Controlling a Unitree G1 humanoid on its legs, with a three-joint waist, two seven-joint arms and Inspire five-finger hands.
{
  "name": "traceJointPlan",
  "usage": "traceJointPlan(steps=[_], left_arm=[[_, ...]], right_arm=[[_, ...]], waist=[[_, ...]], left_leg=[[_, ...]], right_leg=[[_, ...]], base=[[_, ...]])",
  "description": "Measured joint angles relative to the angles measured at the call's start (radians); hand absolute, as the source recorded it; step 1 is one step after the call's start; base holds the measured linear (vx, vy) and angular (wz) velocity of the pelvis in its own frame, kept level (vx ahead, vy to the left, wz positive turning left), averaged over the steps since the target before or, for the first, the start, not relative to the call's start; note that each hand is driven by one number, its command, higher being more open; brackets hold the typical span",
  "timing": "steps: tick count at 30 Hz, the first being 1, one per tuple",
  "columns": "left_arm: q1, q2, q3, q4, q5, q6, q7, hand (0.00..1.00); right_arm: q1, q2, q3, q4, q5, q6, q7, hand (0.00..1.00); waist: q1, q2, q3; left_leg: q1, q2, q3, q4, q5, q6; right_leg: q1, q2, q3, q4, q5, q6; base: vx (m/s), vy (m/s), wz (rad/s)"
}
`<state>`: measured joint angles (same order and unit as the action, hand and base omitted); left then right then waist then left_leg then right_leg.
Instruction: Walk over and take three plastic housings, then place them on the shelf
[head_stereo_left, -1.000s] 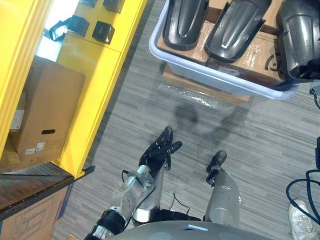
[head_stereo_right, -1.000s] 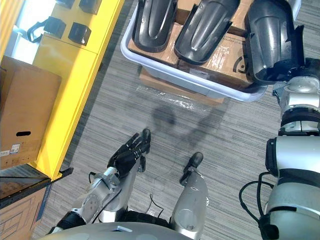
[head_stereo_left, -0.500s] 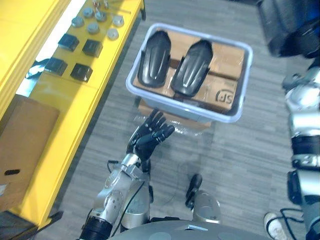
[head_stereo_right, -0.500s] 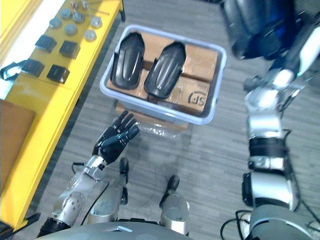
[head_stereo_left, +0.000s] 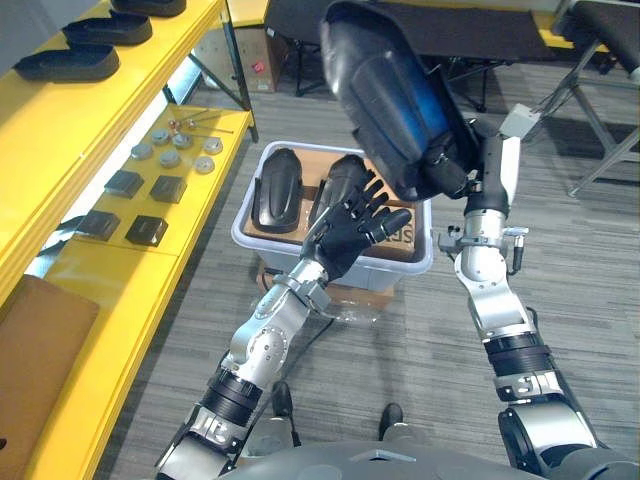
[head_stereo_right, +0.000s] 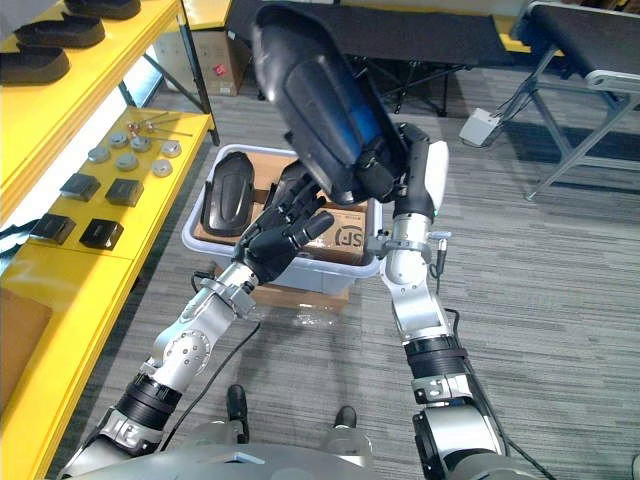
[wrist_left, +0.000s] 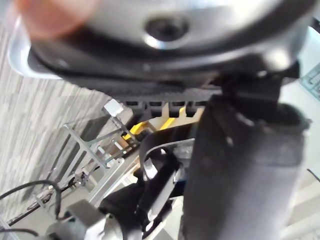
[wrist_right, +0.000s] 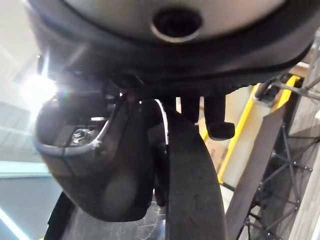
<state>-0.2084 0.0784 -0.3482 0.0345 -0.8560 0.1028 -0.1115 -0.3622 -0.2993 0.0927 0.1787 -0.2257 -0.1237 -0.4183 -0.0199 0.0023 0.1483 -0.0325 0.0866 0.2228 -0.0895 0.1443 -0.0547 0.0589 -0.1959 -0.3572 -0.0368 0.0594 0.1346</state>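
Note:
My right hand (head_stereo_left: 452, 168) is shut on the lower end of a large dark plastic housing (head_stereo_left: 385, 95) and holds it upright, high above the floor; its blue-tinged hollow side faces me. My left hand (head_stereo_left: 352, 228) is open with spread fingers, raised just below and left of that housing; contact cannot be told. Behind my left hand, two more dark housings (head_stereo_left: 275, 187) (head_stereo_right: 292, 180) lie side by side on cardboard in a pale plastic bin (head_stereo_left: 425, 262). In the right wrist view, the housing's dark edge (wrist_right: 192, 200) runs past my curled fingers.
A yellow shelf unit (head_stereo_left: 150, 80) runs along the left. Its upper level carries dark housings (head_stereo_left: 65, 65); its lower level holds small black blocks (head_stereo_left: 145, 228) and round metal parts (head_stereo_left: 170, 158). The bin rests on a cardboard box (head_stereo_left: 355, 297). Metal frame legs (head_stereo_left: 590, 90) stand at the far right.
The camera has tilted up. My right hand has lifted the third housing out of the bin and swung it up toward the middle. My left hand has risen toward it.

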Motion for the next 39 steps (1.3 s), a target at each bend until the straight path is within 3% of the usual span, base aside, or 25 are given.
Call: traceJointPlan(steps=[10, 16, 28, 29, 36, 39], left_arm=[[0.001, -0.001, -0.007, 0.02, 0.043, -0.03, 0.123, 1.0], [0.003, -0.001, -0.015, 0.064, 0.037, -0.037, 0.187, 1.0], [0.03, 0.0, 0.019, 0.088, -0.202, -0.081, 0.221, 1.0], [0.034, 0.0, 0.018, 0.089, -0.211, -0.082, 0.22, 0.0], [0.034, 0.005, 0.002, 0.15, -0.233, -0.073, 0.197, 0.0], [0.034, 0.012, 0.001, 0.154, -0.153, -0.015, 0.142, 0.0]], right_arm=[[0.092, 0.078, 0.118, -0.041, 0.005, -0.076, 0.101, 0.0], [0.174, 0.105, 0.145, -0.045, 0.008, -0.085, 0.122, 0.0], [0.318, 0.139, 0.156, -0.045, 0.045, -0.1, 0.122, 0.0], [0.322, 0.139, 0.159, -0.044, 0.045, -0.102, 0.121, 0.0], [0.351, 0.135, 0.173, -0.023, 0.045, -0.102, 0.098, 0.0], [0.368, 0.115, 0.177, -0.021, 0.045, -0.102, 0.092, 0.0]], waist=[[-0.007, -0.001, -0.058], [-0.008, -0.006, -0.077], [-0.013, -0.012, -0.09], [-0.013, -0.017, -0.093], [-0.011, -0.053, -0.117], [-0.01, -0.055, -0.117]], left_leg=[[0.006, -0.003, 0.016, 0.0, -0.006, -0.007], [0.006, -0.005, 0.015, 0.0, -0.001, 0.0], [0.008, -0.005, 0.014, 0.0, -0.002, -0.001], [0.008, -0.004, 0.013, 0.0, -0.002, -0.001], [0.007, 0.001, 0.005, 0.0, -0.004, -0.002], [0.008, 0.001, 0.005, 0.0, -0.004, -0.002]], right_leg=[[-0.001, 0.004, 0.014, -0.021, 0.014, -0.015], [0.003, 0.004, 0.011, -0.03, 0.019, -0.009], [0.007, 0.006, 0.009, -0.034, 0.014, -0.016], [0.009, 0.005, 0.009, -0.037, 0.015, -0.016], [0.013, 0.005, 0.007, -0.04, 0.016, -0.014], [0.014, 0.005, 0.007, -0.04, 0.018, -0.011]], base=[[-0.04, 0.014, -0.05], [0.02, -0.003, 0.0], [0.0, 0.0, 0.0], [0.0, 0.0, 0.0], [0.0, -0.001, 0.01], [0.0, 0.0, 0.0]])
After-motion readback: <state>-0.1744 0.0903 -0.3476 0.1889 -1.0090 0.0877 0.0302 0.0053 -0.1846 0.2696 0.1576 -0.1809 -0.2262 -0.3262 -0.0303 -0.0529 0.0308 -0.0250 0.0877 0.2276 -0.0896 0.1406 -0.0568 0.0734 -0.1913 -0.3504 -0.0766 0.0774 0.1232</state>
